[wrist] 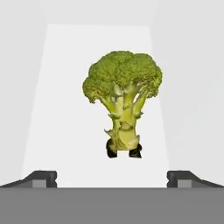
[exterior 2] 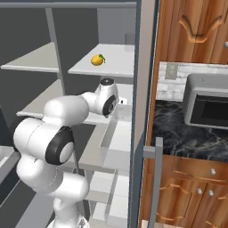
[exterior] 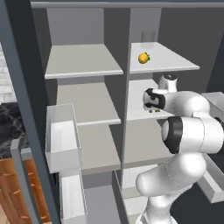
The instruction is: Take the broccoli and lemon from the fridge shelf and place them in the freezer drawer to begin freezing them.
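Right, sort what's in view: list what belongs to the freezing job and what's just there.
Job:
broccoli, lying on a pale shelf ahead of the open gripper
lemon, on the upper shelf

Just there:
microwave
door bin
wooden cabinets

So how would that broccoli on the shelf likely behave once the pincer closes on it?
The broccoli has a thick stalk, so it probably grips firmly there. Its wide, lumpy crown looks top-heavy, so a nudge may tip or roll it on the pale shelf. The florets could crumble if squeezed. The open pincer faces it.
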Motion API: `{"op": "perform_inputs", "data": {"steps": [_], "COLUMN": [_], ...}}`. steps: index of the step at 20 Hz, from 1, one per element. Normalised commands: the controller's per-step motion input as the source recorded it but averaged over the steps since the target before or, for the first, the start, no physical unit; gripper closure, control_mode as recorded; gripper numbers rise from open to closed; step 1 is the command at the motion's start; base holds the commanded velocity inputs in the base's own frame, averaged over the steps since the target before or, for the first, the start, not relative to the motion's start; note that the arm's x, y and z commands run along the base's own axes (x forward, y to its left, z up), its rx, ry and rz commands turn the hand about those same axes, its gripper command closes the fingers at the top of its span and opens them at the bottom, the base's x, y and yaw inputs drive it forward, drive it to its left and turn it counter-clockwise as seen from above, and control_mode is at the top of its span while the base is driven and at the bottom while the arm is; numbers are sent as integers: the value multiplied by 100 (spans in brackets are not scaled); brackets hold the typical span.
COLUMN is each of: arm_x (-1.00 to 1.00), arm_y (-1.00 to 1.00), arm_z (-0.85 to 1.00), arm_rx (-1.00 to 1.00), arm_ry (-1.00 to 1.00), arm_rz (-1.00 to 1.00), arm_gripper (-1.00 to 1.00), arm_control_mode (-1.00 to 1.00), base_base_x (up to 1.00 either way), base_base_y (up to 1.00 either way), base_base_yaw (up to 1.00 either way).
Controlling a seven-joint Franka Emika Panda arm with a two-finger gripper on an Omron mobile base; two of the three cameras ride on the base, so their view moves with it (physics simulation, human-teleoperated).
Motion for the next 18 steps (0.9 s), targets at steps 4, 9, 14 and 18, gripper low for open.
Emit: {"op": "perform_inputs", "data": {"steps": [4, 9, 14, 18], "arm_x": [39, 40, 36, 27], "arm_y": [-1, 0, -2, -6], "arm_z": [-21, -9, -9, -18], "arm_rx": [0, 0, 0, 0], "arm_ry": [0, 0, 0, 0], "arm_rz": [0, 0, 0, 0], "arm_gripper": [-100, -100, -100, -100], "arm_control_mode": [-100, -100, -100, -100], "base_base_x": [0, 0, 0, 0], "base_base_y": [0, 0, 0, 0], "base_base_yaw": [0, 0, 0, 0]}}
